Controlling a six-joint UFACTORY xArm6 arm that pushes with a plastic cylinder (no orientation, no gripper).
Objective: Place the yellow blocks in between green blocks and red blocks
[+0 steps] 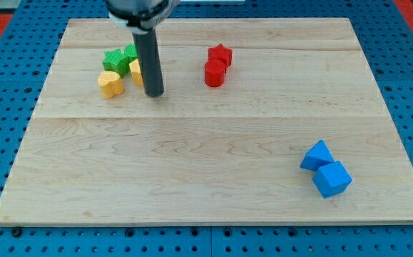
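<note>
2 yellow blocks [110,83] sit beside the green blocks [119,59]; my tip [154,93], a bare rod grasping nothing, should push rightward, stopping short of the red blocks [217,66].

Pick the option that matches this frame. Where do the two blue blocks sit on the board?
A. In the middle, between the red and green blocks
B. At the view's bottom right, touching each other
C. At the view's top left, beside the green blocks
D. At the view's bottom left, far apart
B: the blue triangular block and the blue cube lie together at the view's bottom right, far from my tip near the green blocks.
</note>
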